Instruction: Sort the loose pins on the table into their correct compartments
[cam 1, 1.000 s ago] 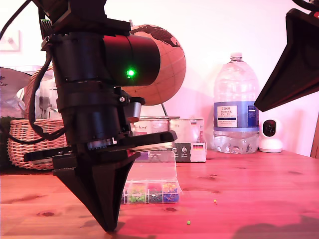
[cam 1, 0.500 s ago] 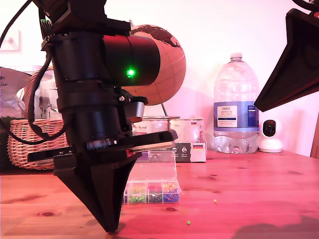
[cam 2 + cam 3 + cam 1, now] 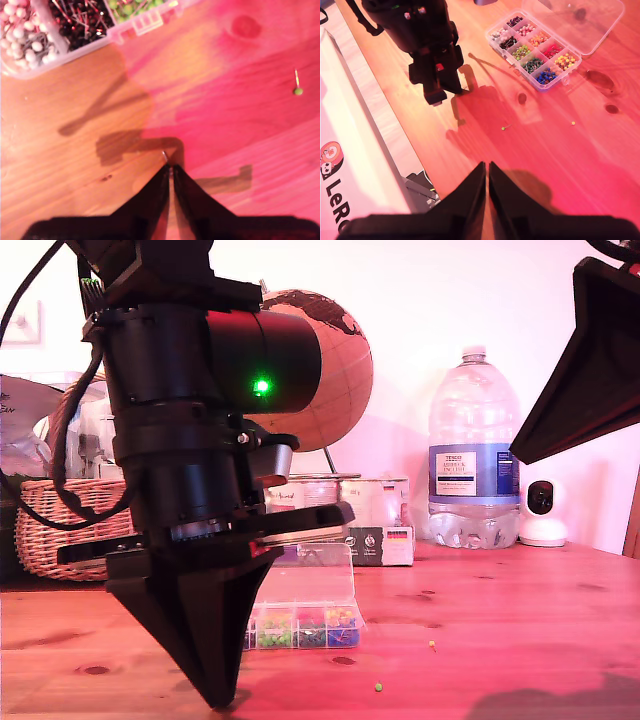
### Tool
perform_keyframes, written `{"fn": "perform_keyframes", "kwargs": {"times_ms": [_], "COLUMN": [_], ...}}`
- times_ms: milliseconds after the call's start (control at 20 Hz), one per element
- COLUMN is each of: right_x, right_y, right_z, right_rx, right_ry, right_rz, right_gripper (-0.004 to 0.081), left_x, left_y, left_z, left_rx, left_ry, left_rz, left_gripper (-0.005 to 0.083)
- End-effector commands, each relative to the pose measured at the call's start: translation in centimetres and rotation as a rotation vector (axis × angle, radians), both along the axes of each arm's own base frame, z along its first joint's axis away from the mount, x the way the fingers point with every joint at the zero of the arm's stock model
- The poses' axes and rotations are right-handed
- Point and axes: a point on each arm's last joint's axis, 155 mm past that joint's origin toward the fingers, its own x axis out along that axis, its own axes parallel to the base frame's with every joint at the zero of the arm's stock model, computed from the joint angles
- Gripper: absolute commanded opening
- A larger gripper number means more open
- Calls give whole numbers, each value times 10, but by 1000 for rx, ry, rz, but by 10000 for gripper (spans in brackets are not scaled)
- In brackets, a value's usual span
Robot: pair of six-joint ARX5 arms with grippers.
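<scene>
Tech 1: Almost nothing has shifted over the last second. My first claw [image 3: 215,702] keeps its tip at the tabletop [image 3: 520,620], near the camera on the exterior view's left; only the cable loop beside that arm has moved slightly.

Tech 2: State of the first claw?

Tech 1: Its jaws are pressed together. A thin metal sliver shows at the tips in the first wrist view [image 3: 170,167]; I cannot tell whether it is pinched.

Tech 2: And my second claw [image 3: 487,165]?

Tech 1: Also pressed together, with nothing between the jaws, held high over the tabletop.

Tech 2: Where are the loose pins?

Tech 1: The green pin [image 3: 378,687] lies on bare wood, right of the first claw in the exterior view and well apart from it. The yellow-green pin [image 3: 432,645] lies farther back and farther right.

Tech 2: The pin box?

Tech 1: The box [image 3: 320,575] sits behind the first claw with its lid raised, apart from both pins.
</scene>
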Motion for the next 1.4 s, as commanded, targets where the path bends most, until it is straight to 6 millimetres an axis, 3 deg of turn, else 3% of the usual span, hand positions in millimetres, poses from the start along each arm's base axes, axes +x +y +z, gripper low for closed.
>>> {"fn": "perform_keyframes", "kwargs": {"times_ms": [0,900,1050,1350], "right_x": [0,0,0,0], "right_y": [2,2,2,3], "right_z": [3,3,3,3], "right_rx": [9,10,10,10], "right_ry": [-7,-6,-6,-6], "right_rz": [6,7,7,7], "right_gripper": [-13,-13,-13,-13], "left_x": [-2,11,27,78], "left_y": [0,-9,-5,4], "left_z": [3,66,78,94], "left_rx": [-3,-149,-175,-261], "left_ry": [-3,-127,-185,-299], "left_rz": [-13,-32,-23,25], "left_gripper": [-23,-23,-24,-24]}}
